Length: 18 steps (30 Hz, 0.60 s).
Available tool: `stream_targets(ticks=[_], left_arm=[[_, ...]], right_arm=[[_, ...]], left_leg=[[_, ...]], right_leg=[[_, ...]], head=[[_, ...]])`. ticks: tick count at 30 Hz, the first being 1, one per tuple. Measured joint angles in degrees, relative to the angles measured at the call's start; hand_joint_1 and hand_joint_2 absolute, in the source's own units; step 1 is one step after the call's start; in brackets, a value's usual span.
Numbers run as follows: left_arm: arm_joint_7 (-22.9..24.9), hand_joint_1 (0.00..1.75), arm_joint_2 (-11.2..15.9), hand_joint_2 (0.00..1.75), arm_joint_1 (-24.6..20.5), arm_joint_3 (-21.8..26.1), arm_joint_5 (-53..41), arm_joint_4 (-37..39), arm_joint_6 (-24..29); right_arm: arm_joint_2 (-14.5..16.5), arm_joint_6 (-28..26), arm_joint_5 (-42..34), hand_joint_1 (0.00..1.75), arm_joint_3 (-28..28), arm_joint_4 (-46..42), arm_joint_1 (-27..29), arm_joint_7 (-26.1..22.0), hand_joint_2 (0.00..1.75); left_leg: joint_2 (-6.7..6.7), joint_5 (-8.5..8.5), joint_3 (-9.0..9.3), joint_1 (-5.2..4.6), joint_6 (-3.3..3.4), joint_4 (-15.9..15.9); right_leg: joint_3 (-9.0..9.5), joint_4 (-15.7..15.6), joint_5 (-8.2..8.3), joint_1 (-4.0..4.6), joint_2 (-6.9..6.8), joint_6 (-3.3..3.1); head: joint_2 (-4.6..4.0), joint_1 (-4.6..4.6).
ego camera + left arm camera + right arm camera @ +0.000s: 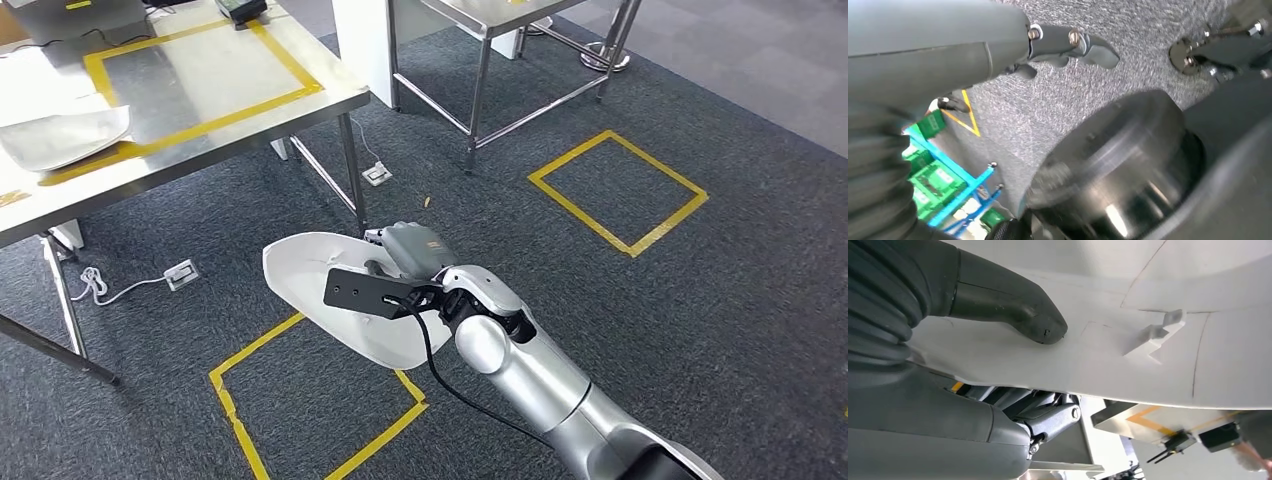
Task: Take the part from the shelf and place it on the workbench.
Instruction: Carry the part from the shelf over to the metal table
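Note:
The part (310,275) is a large white curved shell, held over the carpet just in front of the workbench's near corner. My right hand (410,250) grips its right edge, with the silver arm coming in from below. Close up, the thick grey thumb (1018,305) presses on the part's white surface (1148,290), and darker fingers sit under its edge. The steel workbench (230,70), marked with a yellow tape rectangle, stands at the upper left. My left hand (1068,45) hangs over grey carpet and holds nothing, its fingers stretched out.
Another white shell (60,135) lies on the workbench's left side, and a black device (240,8) at its far edge. A second steel table (480,20) stands behind. Yellow tape squares (615,190) (320,400) mark the carpet. A socket box with cable (180,272) lies under the bench.

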Motion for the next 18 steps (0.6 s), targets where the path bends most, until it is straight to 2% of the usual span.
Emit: stream_targets(ticks=[1, 3, 4, 5, 7, 8, 9, 10, 11, 12, 13, 14, 15, 16, 18], left_arm=[[0.00, 0.00, 0.01, 1.75, 0.00, 0.00, 0.09, 0.00, 0.00], [0.01, 0.00, -0.01, 1.75, -0.09, 0.00, 0.29, -0.01, 0.00], [0.01, 0.00, -0.01, 1.75, -0.15, 0.01, 0.38, -0.01, 0.00], [0.02, 0.00, -0.01, 1.75, -0.16, 0.02, 0.43, -0.02, 0.00], [0.02, 0.00, 0.05, 1.75, -0.08, 0.06, 0.48, -0.01, 0.00], [0.02, 0.00, 0.08, 1.75, -0.03, 0.10, 0.49, 0.00, 0.00], [0.04, 0.00, 0.10, 1.75, -0.03, 0.15, 0.48, 0.01, 0.00], [0.07, 0.00, 0.12, 1.75, -0.07, 0.20, 0.46, 0.01, 0.00], [0.10, 0.00, 0.09, 1.75, -0.10, 0.23, 0.44, 0.01, 0.00], [0.13, 0.00, 0.08, 1.75, -0.12, 0.25, 0.41, 0.00, 0.00], [0.13, 0.00, 0.07, 1.75, -0.11, 0.25, 0.41, 0.00, 0.00], [0.13, 0.00, 0.07, 1.75, -0.09, 0.26, 0.41, 0.00, 0.01], [0.14, 0.00, 0.08, 1.75, -0.06, 0.26, 0.41, 0.00, 0.01], [0.17, 0.00, 0.11, 1.75, -0.04, 0.26, 0.41, 0.00, 0.02], [0.26, 0.00, 0.16, 1.75, 0.02, 0.26, 0.39, -0.01, 0.01]], right_arm=[[0.04, 0.01, 0.01, 1.75, 0.03, 0.02, -0.05, -0.05, 1.75], [0.14, 0.02, 0.01, 1.75, 0.08, 0.03, -0.20, -0.16, 1.75], [0.20, 0.02, 0.01, 1.75, 0.09, 0.03, -0.25, -0.19, 1.75], [0.22, 0.03, 0.03, 1.75, 0.10, 0.03, -0.26, -0.20, 1.75], [0.40, 0.06, 0.10, 1.75, 0.11, 0.02, -0.29, -0.15, 1.75], [0.55, 0.07, 0.15, 1.75, 0.13, 0.02, -0.36, -0.10, 1.75], [0.73, 0.08, 0.19, 1.75, 0.14, 0.00, -0.46, -0.07, 1.75], [0.86, 0.08, 0.23, 1.75, 0.15, -0.02, -0.52, 0.00, 1.75], [0.90, 0.09, 0.31, 1.75, 0.15, -0.02, -0.53, 0.12, 1.75], [0.87, 0.10, 0.39, 1.75, 0.16, -0.03, -0.47, 0.24, 1.75], [0.83, 0.11, 0.48, 1.75, 0.16, -0.03, -0.37, 0.37, 1.75], [0.79, 0.13, 0.55, 1.75, 0.16, -0.03, -0.29, 0.45, 1.75], [0.79, 0.13, 0.59, 1.75, 0.16, -0.05, -0.25, 0.51, 1.75], [0.79, 0.14, 0.60, 1.75, 0.16, -0.08, -0.25, 0.56, 1.75], [0.79, 0.14, 0.62, 1.75, 0.15, -0.19, -0.31, 0.63, 1.75]], left_leg=[[-0.92, 0.07, -0.02, 0.03, -0.13, 0.09], [-2.55, 0.23, -0.21, 0.07, -0.59, 0.27], [-3.29, 0.39, -0.43, 0.10, -0.98, 0.28], [-3.98, 0.58, -0.67, 0.17, -1.42, 0.18], [-5.40, 1.13, -1.12, 0.37, -2.40, -0.31], [-5.10, 1.13, -1.36, 0.35, -2.73, -0.25], [-3.81, 0.55, -1.92, 0.24, -2.98, 0.67], [-1.88, -0.73, -3.00, 0.12, -3.13, 2.88], [0.40, -2.50, -4.42, 0.01, -3.22, 6.17], [1.95, -4.38, -6.14, 0.01, -3.32, 10.03], [2.70, -5.70, -7.57, 0.05, -3.41, 13.34], [3.03, -6.08, -8.17, 0.07, -3.44, 15.03], [3.25, -5.49, -7.70, 0.06, -3.41, 14.65], [3.62, -4.03, -6.09, 0.04, -3.31, 12.10], [6.04, -1.37, -1.60, -0.29, -2.73, 4.41]], right_leg=[[1.44, -3.11, 2.02, -0.07, 0.48, -0.13], [4.98, -10.81, 5.25, -0.35, 3.42, -0.39], [6.05, -13.24, 5.93, -0.43, 4.63, -0.48], [6.48, -14.39, 6.01, -0.38, 5.38, -0.61], [6.67, -14.76, 6.24, -0.24, 4.25, -1.16], [6.82, -15.01, 6.47, -0.28, 3.47, -1.56], [6.99, -15.29, 6.69, -0.37, 2.63, -1.99], [7.07, -15.54, 6.85, -0.44, 1.72, -2.34], [7.12, -15.61, 6.87, -0.29, 0.81, -2.58], [7.10, -15.61, 6.82, -0.15, -0.08, -2.77], [7.07, -15.59, 6.76, -0.01, -1.01, -2.86], [7.06, -15.56, 6.71, 0.08, -1.90, -2.92], [7.06, -15.53, 6.65, 0.13, -2.77, -2.92], [7.10, -15.49, 6.56, 0.16, -3.59, -2.87], [7.25, -15.33, 6.24, 0.38, -5.01, -2.57]], head=[[0.00, 0.01], [0.00, 0.00], [0.00, 0.00], [0.00, -0.01], [0.00, -0.01], [0.00, -0.03], [0.00, -0.22], [0.00, -0.41], [0.00, -0.58], [0.00, -0.74], [0.00, -0.73], [0.00, -0.74], [0.00, -0.75], [0.00, -0.75], [0.00, -0.76]])
